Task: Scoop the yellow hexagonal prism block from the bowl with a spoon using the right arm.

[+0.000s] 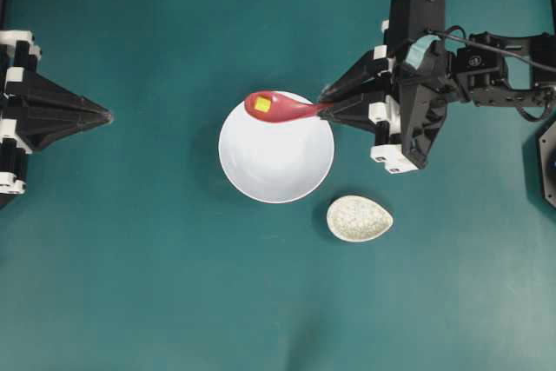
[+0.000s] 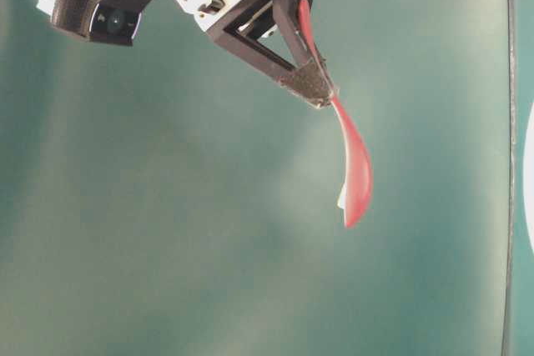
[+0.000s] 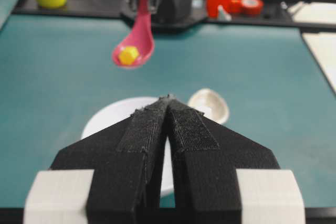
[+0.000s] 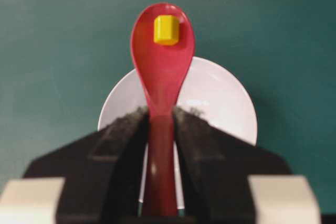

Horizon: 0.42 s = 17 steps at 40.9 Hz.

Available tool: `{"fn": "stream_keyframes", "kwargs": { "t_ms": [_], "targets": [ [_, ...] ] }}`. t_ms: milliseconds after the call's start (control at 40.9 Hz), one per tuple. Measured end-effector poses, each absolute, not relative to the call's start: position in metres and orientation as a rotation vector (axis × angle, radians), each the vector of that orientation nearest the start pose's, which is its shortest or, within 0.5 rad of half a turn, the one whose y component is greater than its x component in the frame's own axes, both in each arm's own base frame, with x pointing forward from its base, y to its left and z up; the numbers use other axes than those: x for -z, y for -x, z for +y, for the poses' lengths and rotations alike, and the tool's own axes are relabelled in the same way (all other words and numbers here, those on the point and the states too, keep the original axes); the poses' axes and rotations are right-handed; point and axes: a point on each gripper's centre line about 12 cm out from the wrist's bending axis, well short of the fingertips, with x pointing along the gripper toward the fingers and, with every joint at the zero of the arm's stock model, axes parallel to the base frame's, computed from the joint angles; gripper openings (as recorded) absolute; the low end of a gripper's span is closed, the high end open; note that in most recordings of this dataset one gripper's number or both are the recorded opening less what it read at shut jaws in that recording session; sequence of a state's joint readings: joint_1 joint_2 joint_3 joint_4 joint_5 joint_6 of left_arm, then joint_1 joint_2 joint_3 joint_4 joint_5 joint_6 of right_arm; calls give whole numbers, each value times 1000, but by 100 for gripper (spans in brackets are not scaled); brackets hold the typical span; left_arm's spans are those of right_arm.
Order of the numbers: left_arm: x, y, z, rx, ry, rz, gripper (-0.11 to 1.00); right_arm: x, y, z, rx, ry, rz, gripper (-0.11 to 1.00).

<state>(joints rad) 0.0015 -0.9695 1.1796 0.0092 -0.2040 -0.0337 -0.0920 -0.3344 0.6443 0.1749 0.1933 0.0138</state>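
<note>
Right gripper: clamping the glossy red spoon by its handle.
Spoon head: cradling the yellow hexagonal block.
Bowl: sitting round, smooth, white.
Left gripper: resting closed.

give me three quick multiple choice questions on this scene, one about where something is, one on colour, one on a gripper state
1. Where is the yellow block?
A. in the spoon's head
B. on the bottom of the bowl
C. in the speckled dish

2. What colour is the spoon?
A. white
B. pinkish red
C. blue

3. How does the left gripper stand?
A. shut on the spoon
B. wide open
C. shut on nothing

Answers:
1. A, since the right wrist view shows the block lying in the spoon's head, and the left wrist view shows the spoon lifted above the bowl.
2. B, as every view shows it glossy pinkish red.
3. C, because the left wrist view shows its fingertips together with nothing between them, while the right gripper clamps the spoon's handle.
</note>
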Motion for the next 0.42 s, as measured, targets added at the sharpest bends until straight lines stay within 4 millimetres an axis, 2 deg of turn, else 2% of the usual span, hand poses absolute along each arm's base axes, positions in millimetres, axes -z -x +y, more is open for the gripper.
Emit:
{"fn": "stream_keyframes", "kwargs": {
  "t_ms": [416],
  "targets": [
    [-283, -198, 0, 0, 25, 6, -1, -282, -346, -28, 101, -200, 492, 24]
  ]
}}
